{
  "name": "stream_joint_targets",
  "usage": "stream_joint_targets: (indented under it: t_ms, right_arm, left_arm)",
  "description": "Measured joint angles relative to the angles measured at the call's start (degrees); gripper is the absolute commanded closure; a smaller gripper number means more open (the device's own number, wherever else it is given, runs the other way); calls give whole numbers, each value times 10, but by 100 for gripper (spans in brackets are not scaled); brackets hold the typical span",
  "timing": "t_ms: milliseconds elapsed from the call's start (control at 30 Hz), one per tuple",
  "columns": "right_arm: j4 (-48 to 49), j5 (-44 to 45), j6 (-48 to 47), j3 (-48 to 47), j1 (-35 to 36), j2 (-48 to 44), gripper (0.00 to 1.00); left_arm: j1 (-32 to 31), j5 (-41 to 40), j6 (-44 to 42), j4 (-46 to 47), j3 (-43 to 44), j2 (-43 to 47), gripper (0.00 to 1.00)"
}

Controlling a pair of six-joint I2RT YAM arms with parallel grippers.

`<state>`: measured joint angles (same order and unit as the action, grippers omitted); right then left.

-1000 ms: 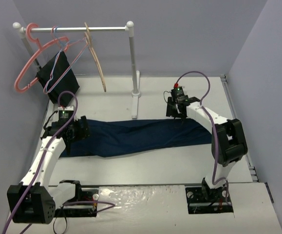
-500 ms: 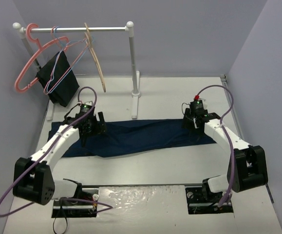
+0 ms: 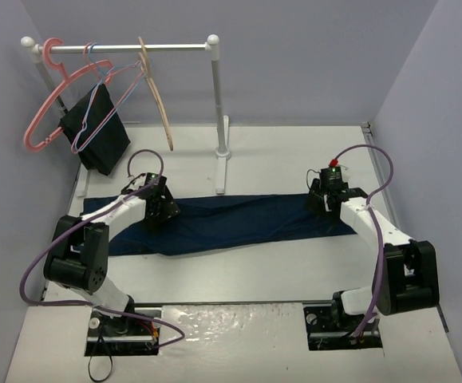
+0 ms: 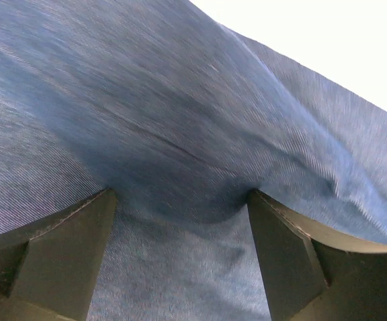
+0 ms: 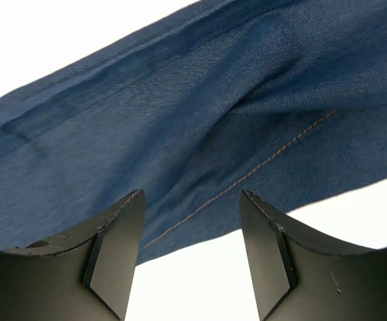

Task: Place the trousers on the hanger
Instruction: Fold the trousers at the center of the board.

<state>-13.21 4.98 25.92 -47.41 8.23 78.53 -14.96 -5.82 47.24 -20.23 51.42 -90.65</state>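
jeans (image 3: 231,223) flat | left gripper (image 4: 180,197), jaws apart, astride a fold to pinch | right gripper (image 5: 192,197) likewise over seam | hanger (image 3: 160,108) on rail (image 3: 175,48)

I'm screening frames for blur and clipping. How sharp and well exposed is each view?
Left wrist: the trousers are smeared in the upper half, weave crisper at lower left; the table is blown white. Right wrist: orange stitching crisp, table clipped. Top external: evenly lit.

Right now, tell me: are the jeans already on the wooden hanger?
No, the jeans lie spread flat on the table, while the wooden hanger hangs bare on the rail.
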Motion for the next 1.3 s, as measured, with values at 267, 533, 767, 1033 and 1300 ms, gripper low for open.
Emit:
stream_joint_targets:
  t_ms: [267,533,767,1033,1300]
  right_arm:
    - [46,-21,-1,8,7,102,45]
    - [80,-35,-22,-47,22,173,45]
    - [61,-37,-35,-91,11,149,44]
    - [53,-46,-11,-109,-92,51,46]
    - [107,-139,0,-28,-209,31,32]
  left_arm:
    - [92,-2,36,23,-30,26,23]
    - [170,4,50,-4,-72,87,23]
    - [191,11,1,-64,-50,175,22]
    - [190,96,-136,-99,13,270,22]
    - [156,182,-225,-100,-32,318,22]
